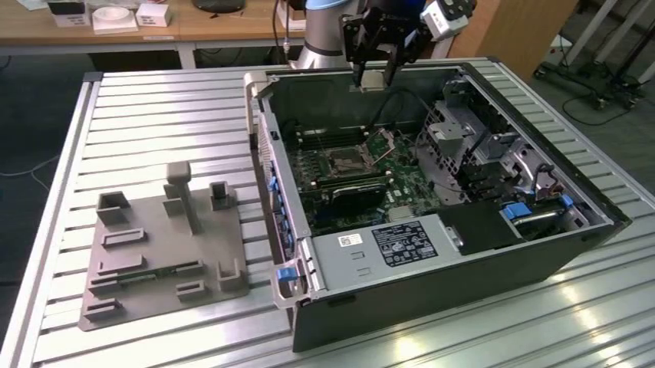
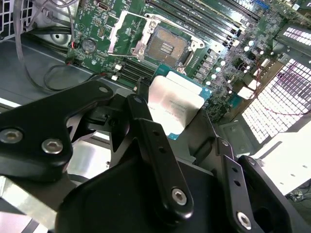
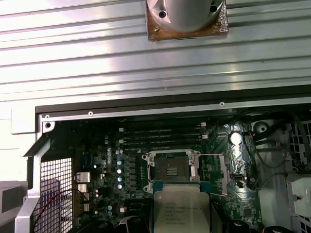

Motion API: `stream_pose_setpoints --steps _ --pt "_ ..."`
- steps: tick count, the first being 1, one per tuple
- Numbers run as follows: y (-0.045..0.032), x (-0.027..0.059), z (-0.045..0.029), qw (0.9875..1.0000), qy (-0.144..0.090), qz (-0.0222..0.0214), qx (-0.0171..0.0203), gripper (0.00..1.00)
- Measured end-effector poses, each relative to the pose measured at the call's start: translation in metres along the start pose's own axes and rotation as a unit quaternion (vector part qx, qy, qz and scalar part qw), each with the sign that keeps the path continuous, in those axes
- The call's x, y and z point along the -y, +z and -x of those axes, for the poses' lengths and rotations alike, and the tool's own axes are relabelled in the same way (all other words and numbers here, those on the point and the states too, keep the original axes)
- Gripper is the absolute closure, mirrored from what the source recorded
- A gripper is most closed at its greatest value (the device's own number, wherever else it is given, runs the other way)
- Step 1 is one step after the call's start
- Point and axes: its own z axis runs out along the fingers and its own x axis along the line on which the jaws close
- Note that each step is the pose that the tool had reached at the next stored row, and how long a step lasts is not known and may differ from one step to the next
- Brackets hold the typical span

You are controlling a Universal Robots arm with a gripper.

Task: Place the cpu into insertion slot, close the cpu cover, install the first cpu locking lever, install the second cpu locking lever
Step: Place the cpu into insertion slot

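In the exterior view we see the gripper (image 1: 373,75) over the far end of the one open computer case (image 1: 430,307) on the bench (image 1: 153,115). Its jaws pinch the single cpu (image 1: 373,80) by its edges, we judge to keep it flat for seating. In the second wrist view the cpu (image 2: 177,104) hangs apart from the one insertion slot (image 2: 167,47). The one cpu cover (image 2: 127,34) stands swung open, which leaves the slot bare. In the first wrist view the cpu (image 3: 181,211) lines up near the slot (image 3: 172,170).

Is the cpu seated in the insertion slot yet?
No: in the second wrist view the cpu is gripped by the tool, apart from the insertion slot, whose centre lies bare.
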Motion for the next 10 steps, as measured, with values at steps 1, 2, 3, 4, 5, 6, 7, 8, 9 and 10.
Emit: stream_pose_setpoints --steps 1,2,3,4,5,6,7,8,9,10 --pt "0.0 0.0 0.0 1.0 0.0 0.0 0.0 0.46" --pt "0.0 0.0 0.0 1.0 0.0 0.0 0.0 0.46" --pt "0.0 0.0 0.0 1.0 0.0 0.0 0.0 0.46" --pt "0.0 0.0 0.0 1.0 0.001 0.0 0.0001 0.46" --pt "0.0 0.0 0.0 1.0 0.002 0.0 0.0002 0.46" --pt "0.0 0.0 0.0 1.0 0.004 0.0 0.0003 0.46" --pt "0.0001 0.0 0.0 1.0 0.006 0.0001 0.0006 0.46" --pt "0.0002 0.0 0.0 0.9999 0.01 0.0002 0.0009 0.46" --pt "0.0003 0.0 0.0 0.9999 0.015 0.0003 0.0013 0.46" --pt "0.0004 0.0 0.0 0.9998 0.021 0.0004 0.0019 0.46"
